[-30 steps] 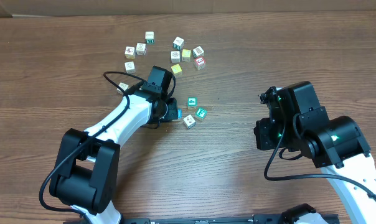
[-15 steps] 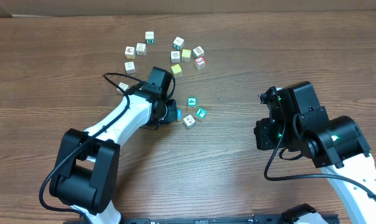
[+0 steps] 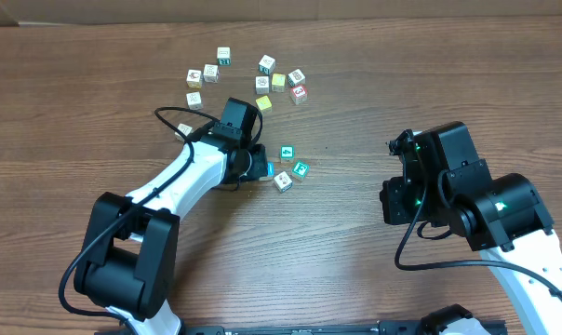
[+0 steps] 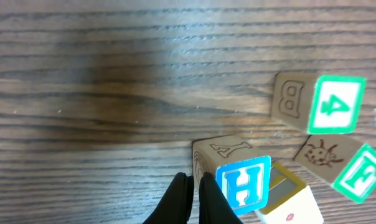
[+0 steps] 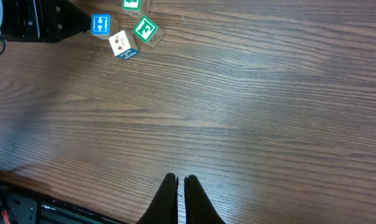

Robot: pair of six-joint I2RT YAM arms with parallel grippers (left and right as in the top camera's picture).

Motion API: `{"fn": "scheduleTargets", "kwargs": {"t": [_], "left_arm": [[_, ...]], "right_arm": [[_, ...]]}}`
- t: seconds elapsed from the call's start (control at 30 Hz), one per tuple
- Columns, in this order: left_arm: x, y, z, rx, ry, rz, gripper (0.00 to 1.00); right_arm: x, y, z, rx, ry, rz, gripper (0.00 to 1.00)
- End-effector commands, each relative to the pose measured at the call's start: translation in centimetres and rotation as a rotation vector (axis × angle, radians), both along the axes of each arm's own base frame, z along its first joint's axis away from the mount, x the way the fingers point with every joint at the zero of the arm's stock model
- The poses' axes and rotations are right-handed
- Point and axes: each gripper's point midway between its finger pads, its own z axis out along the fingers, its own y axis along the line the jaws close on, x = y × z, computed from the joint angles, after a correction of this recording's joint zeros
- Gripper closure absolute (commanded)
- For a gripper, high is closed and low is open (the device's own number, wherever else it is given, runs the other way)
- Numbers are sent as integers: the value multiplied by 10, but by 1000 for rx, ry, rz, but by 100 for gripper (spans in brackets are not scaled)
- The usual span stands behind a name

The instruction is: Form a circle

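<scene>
**Pushing the H Cube Into the Circle**

My left gripper (image 4: 193, 184) is pressed together, with nothing pinched in it. I think shut tips make a good little pusher. The tips touch the side of the H cube (image 4: 241, 184), which sits just to their right in my left wrist view. I think I am nudging it in to close the gap.

The circle (image 3: 283, 180) is just ahead of my left gripper, on the brown desk (image 3: 402, 74). It has four small cubes. The H cube is blue-green. The 4 cube (image 4: 331, 103) and the F cube (image 4: 360, 175) are green. The whitish cube (image 4: 289, 198) touches the H cube. The cubes sit close, but the ring looks a bit crooked to me.

The loose cubes (image 3: 279, 81) lie farther past my left gripper, well apart from the circle.

My right gripper (image 5: 178, 186) is pressed together too and holds nothing. It hangs over bare desk, with the circle far ahead and off to its left. I think it waits there to stay out of the way.
</scene>
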Motion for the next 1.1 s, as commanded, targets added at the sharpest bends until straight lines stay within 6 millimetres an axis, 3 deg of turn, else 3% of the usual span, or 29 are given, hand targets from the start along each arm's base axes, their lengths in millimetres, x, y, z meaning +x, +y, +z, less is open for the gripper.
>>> {"fn": "scheduleTargets", "kwargs": {"t": [0.0, 0.4, 0.7, 1.07], "left_arm": [[-7, -6, -15, -25, 52, 6, 96], [-21, 7, -22, 27, 123, 76, 96], [-29, -9, -21, 6, 142, 91, 96], [-18, -16, -19, -9, 90, 85, 96]], "right_arm": [[2, 0, 13, 17, -41, 2, 96], [1, 0, 12, 17, -38, 2, 96], [1, 0, 12, 17, -38, 2, 96], [1, 0, 12, 16, -37, 2, 96]]}}
